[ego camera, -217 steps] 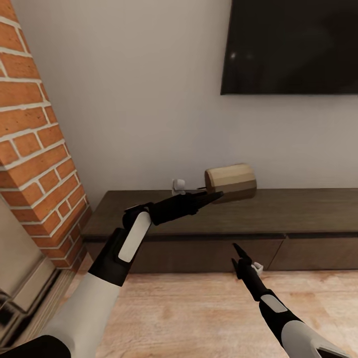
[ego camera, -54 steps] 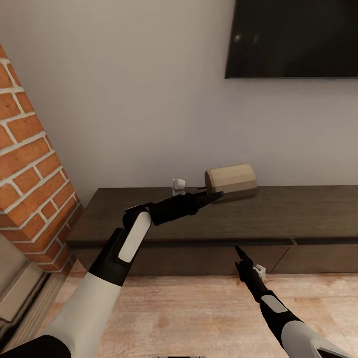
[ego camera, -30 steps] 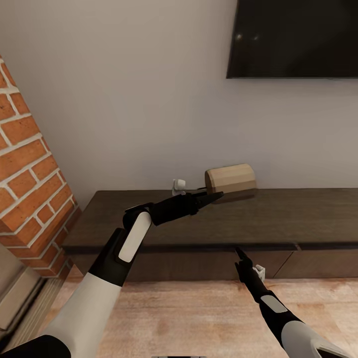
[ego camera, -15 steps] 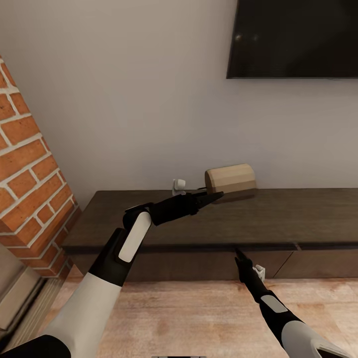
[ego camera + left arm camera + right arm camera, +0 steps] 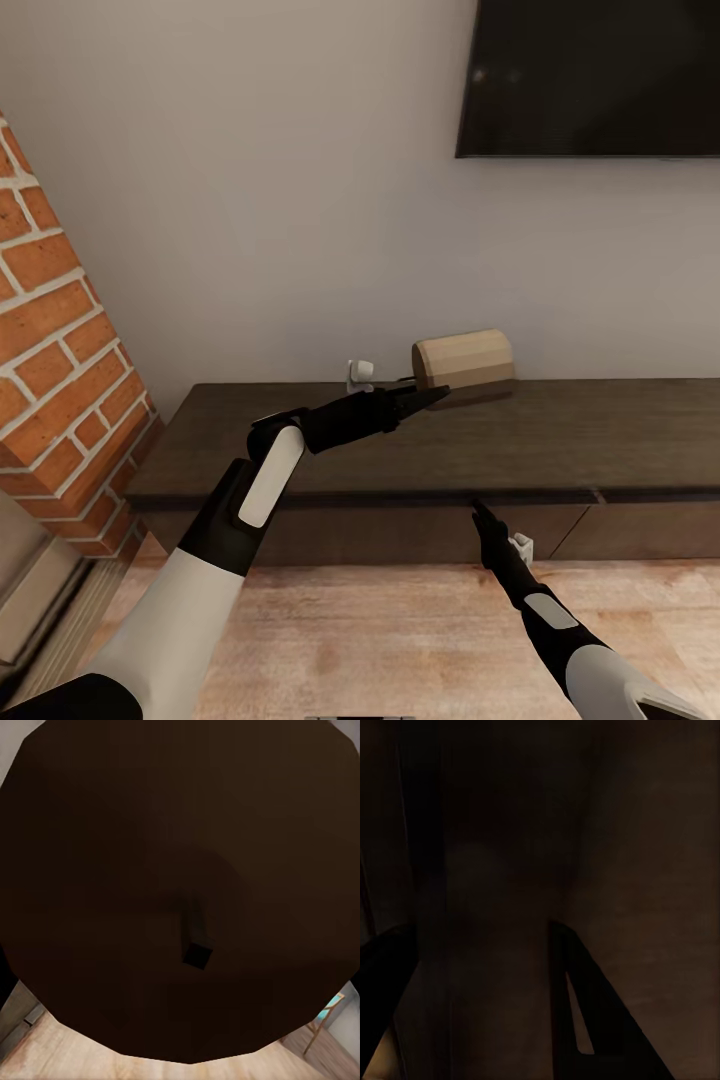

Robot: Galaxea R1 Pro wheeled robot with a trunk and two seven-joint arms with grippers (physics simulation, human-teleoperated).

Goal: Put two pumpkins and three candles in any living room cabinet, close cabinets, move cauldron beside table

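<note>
One tan candle [image 5: 464,362], lying sideways, sits at centre frame, clamped by the left gripper [image 5: 432,392] above the top of the long dark cabinet [image 5: 560,440]. Lower right, the right gripper [image 5: 480,510] points at the cabinet's closed drawer front; its two fingers stand apart in the right wrist view. A dark screen [image 5: 590,75] fills the upper right.

Long dark cabinet [image 5: 560,440] on pale wood floor [image 5: 400,640], against wall; drawer fronts shut.
</note>
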